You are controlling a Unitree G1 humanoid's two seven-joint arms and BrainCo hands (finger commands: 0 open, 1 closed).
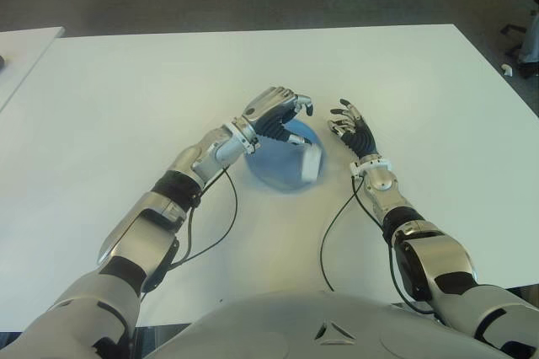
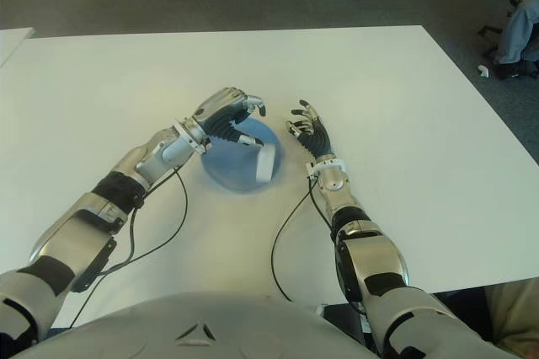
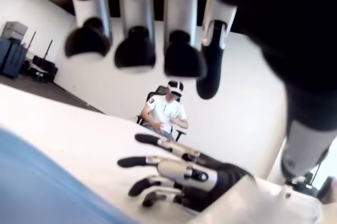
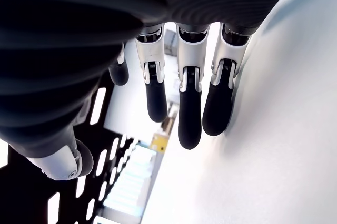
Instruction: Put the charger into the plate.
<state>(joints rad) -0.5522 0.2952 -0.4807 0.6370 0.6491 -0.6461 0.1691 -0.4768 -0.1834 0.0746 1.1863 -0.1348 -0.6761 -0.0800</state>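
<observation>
A round blue plate (image 1: pixel 271 172) lies on the white table (image 1: pixel 126 98) in front of me. The white charger (image 1: pixel 310 163) lies on the plate's right part, leaning over its rim. My left hand (image 1: pixel 299 121) hovers over the back of the plate, fingers loosely bent and holding nothing; its wrist view shows the fingertips (image 3: pixel 137 50) apart above the plate (image 3: pixel 42 187) and charger (image 3: pixel 253 203). My right hand (image 1: pixel 348 125) shows just right of the plate, fingers (image 4: pixel 189 113) spread over the table and holding nothing.
A second white table (image 1: pixel 25 47) stands at the far left. A seated person's leg (image 2: pixel 518 30) and chair show at the far right beyond the table; another seated person (image 3: pixel 166 111) appears in the left wrist view. Black cables (image 1: pixel 333 224) trail from both wrists.
</observation>
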